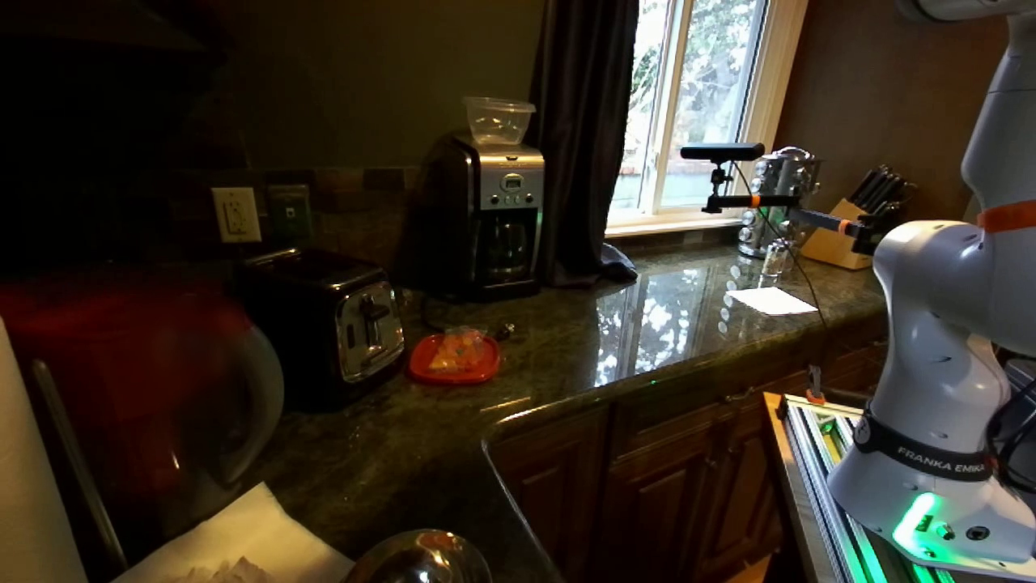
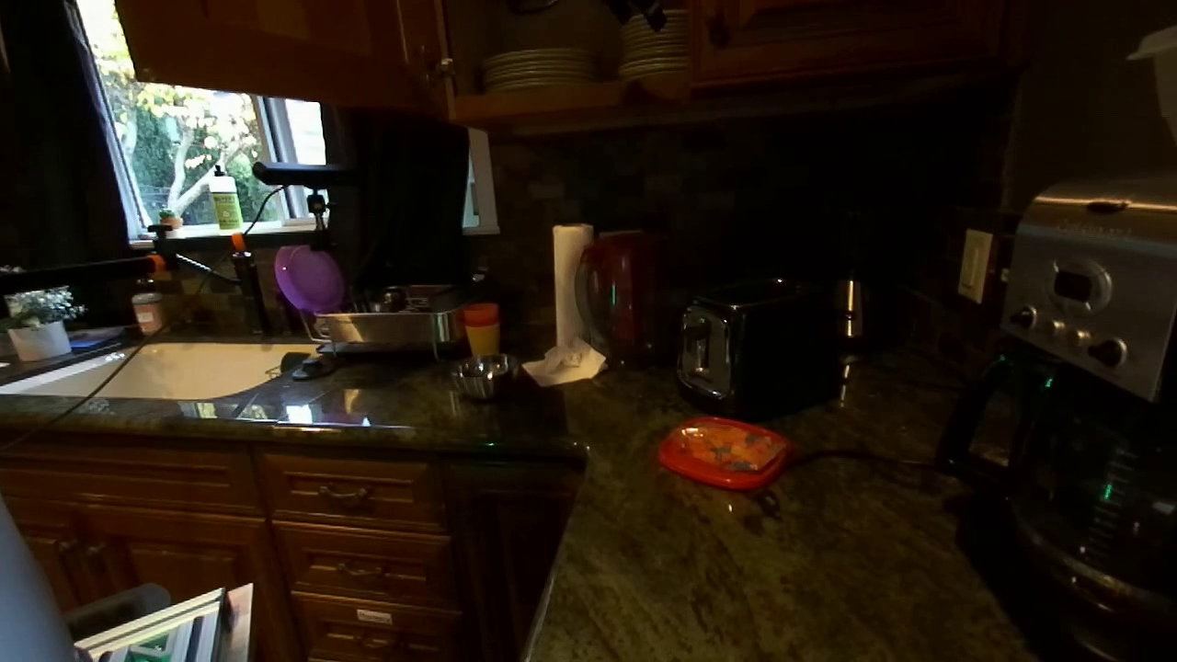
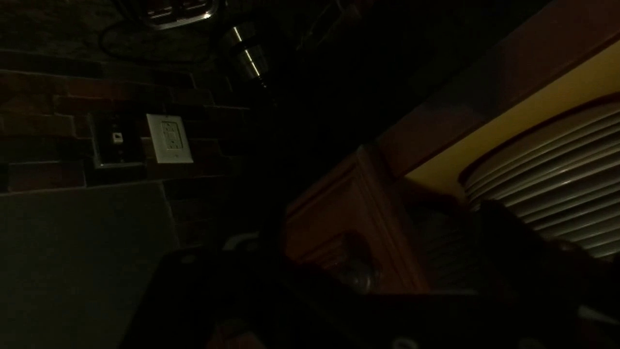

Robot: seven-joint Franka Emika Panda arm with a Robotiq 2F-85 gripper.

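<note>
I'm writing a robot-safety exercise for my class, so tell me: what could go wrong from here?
1. The end effector overlaps the stacked plates in the wrist view; whether they touch is unclear, and a sideways shift might chip or topple them.
2. The cabinet door shows between the parted fingers, so an ill-judged move could knock or scrape the wood.
3. The wrist view is very dark, so clearances may be misjudged.

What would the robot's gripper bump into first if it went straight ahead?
Probably the wooden cabinet door, which shows ahead of the gripper in the wrist view; a plate stack lies beside that line. It's dark, so depth is unclear.
</note>
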